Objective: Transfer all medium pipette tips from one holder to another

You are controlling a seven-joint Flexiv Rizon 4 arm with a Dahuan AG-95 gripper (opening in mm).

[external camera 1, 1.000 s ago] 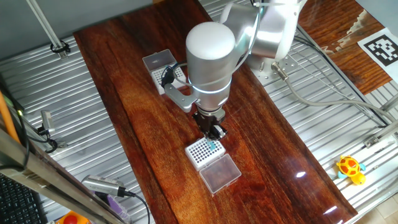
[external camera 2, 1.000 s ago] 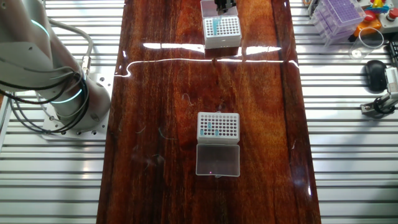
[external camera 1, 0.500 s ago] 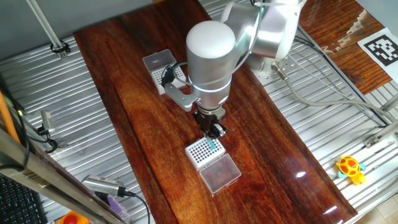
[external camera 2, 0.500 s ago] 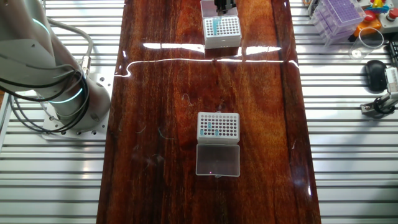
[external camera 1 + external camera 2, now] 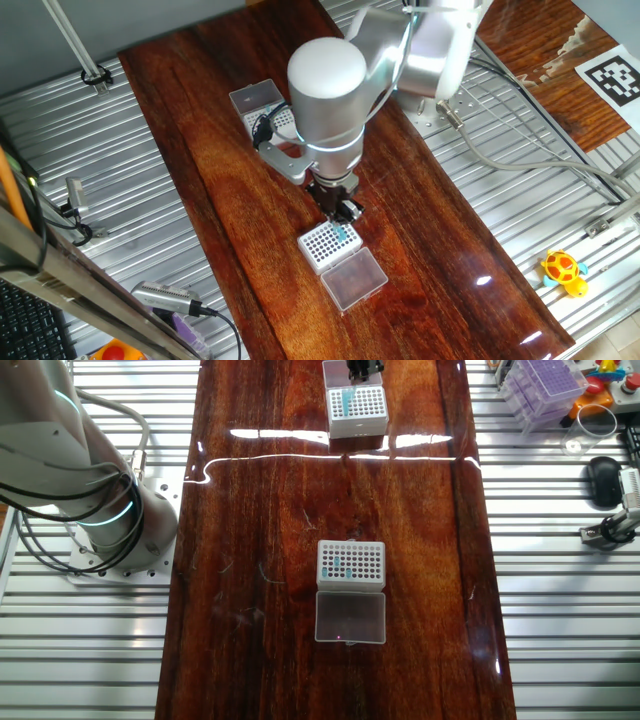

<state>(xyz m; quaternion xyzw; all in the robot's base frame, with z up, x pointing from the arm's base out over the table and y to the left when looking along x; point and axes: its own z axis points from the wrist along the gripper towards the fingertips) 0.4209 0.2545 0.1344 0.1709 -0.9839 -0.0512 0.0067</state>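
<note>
my gripper (image 5: 343, 211) hangs just above the rack (image 5: 328, 241), the teal medium pipette tips (image 5: 342, 235) straight below it, upright at one edge of the rack. whether my fingers are apart, i cannot tell.

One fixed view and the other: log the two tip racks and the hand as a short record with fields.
hand: low over one rack, at its teal side; open or shut cannot be told
rack under hand: white, on the wooden table, clear lid folded open beside it
its medium pipette tips: small teal cluster at one edge, most holes bare
second rack: farther along the table, own clear lid open
second rack's tips: teal cluster on one side, rest bare
</note>
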